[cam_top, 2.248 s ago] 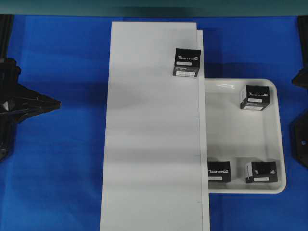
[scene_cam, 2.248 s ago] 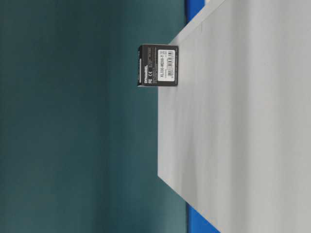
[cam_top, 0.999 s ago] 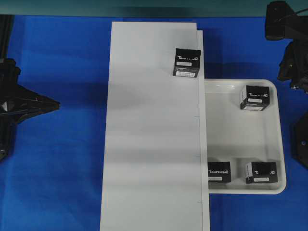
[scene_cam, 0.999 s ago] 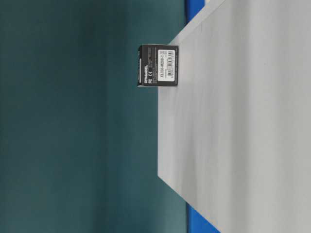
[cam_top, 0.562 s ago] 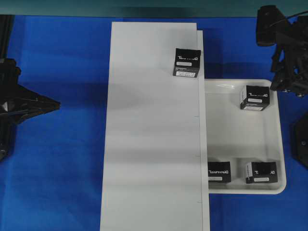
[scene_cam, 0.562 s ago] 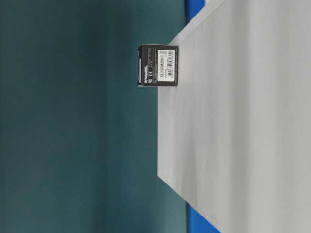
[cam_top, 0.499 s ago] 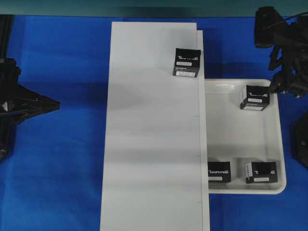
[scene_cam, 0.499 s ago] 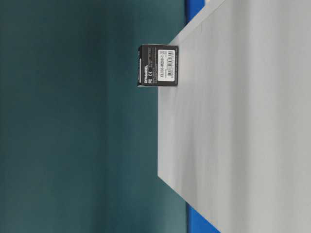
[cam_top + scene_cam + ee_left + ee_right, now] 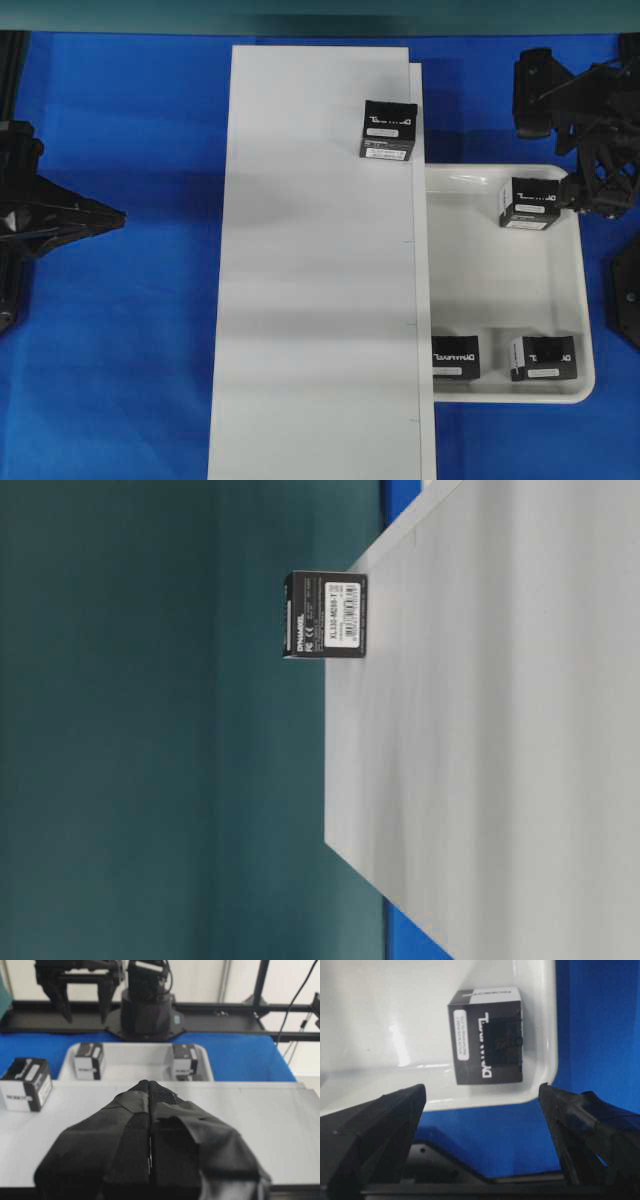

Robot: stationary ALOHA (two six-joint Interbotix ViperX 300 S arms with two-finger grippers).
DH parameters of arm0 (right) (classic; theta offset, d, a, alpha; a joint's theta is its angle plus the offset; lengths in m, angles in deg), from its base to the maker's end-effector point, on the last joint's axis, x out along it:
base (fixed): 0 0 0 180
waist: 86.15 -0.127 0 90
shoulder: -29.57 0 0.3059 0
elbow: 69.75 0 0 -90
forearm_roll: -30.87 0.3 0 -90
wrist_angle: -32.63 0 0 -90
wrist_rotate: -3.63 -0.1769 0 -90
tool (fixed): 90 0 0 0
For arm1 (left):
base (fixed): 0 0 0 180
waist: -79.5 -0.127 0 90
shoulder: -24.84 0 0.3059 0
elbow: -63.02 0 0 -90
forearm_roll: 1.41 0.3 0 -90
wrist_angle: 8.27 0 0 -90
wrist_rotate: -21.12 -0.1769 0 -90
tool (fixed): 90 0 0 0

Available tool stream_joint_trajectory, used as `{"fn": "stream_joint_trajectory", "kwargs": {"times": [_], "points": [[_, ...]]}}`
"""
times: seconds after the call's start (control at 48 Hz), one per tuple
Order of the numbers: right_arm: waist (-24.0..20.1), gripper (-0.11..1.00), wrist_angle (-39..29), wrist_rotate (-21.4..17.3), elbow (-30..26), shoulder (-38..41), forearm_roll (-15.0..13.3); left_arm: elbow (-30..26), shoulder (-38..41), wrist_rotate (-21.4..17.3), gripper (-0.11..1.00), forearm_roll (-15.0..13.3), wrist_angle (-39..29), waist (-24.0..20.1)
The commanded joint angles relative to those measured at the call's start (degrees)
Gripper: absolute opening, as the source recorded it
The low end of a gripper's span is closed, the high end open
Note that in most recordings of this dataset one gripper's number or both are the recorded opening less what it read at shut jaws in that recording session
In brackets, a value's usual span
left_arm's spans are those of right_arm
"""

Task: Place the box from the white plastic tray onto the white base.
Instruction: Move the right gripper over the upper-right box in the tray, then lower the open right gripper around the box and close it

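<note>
1. We are looking at the right gripper (image 9: 482,1105) with its jaws spread wide and nothing between them, hovering at the far right corner of the shallow glossy white plastic tray (image 9: 585,300). The small black cube-like carton with white lettering (image 9: 531,201) is sitting in that corner, close to the rim; we are taking it as the target.
2. The left gripper (image 9: 149,1125) is resting with its jaws pressed together, parked well away over the blue cloth.
3. Risk: the carton is lying close to the tray's raised rim. We are expecting a finger to strike the rim on descent and shove the whole tray.
4. Risk: the wrist view shows the jaws straddling the carton from above the tray edge, not yet centred over it. A skewed closure may be twisting or tipping the carton.
5. Risk: another black carton (image 9: 388,129) is already sitting at the right edge of the long flat matte white board (image 9: 315,300). We are judging a careless drop-off could be knocking it off.
6. Two more black cartons (image 9: 455,356) are sitting at the tray's near end, well apart from the target.
</note>
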Motion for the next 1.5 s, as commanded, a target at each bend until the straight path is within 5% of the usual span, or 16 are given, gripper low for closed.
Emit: {"fn": "stream_joint_trajectory", "kwargs": {"times": [0.0, 0.479, 1.478], "points": [[-1.32, 1.0, 1.76, -0.26, 1.32, 0.26, 0.09, -1.58, 0.44, 0.09, -0.07, 0.09, 0.35, 0.0], [-2.55, 1.0, 9.05, -1.76, 4.57, 2.2, -2.55, -1.58, 0.53, 0.09, -0.07, 0.0, -0.62, 0.09], [-2.72, 1.0, 15.03, -1.58, 6.59, 7.12, -1.58, -2.2, 0.35, 0.09, -0.07, 0.09, -0.62, 0.09]]}}
